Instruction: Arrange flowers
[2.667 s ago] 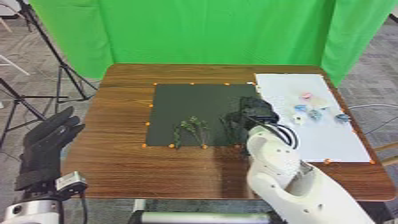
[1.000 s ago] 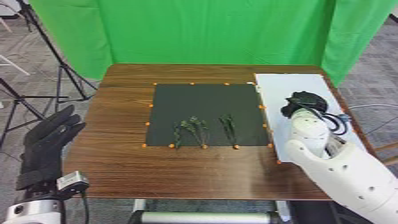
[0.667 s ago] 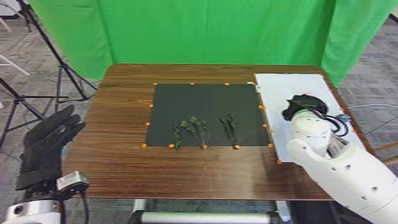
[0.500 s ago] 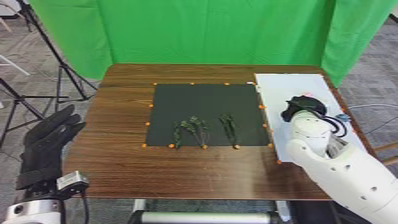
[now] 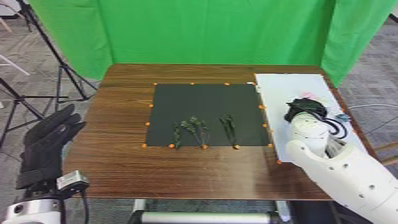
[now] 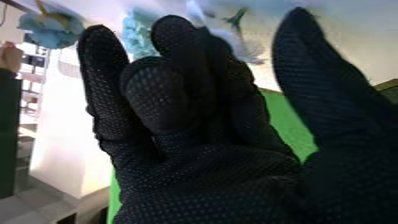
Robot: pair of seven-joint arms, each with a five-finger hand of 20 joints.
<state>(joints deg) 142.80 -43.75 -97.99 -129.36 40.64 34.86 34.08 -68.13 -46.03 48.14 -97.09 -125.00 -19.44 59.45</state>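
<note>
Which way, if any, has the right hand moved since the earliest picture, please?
Yes, the right hand has moved rightward, from the black mat to over the white sheet.

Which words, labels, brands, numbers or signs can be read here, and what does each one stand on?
None can be read.
Mat, sheet, table and curtain: no legible text.
Box at the left wrist: any print is too small to make out.
Right arm: small dark marks, too small to tell whether they are print.
</note>
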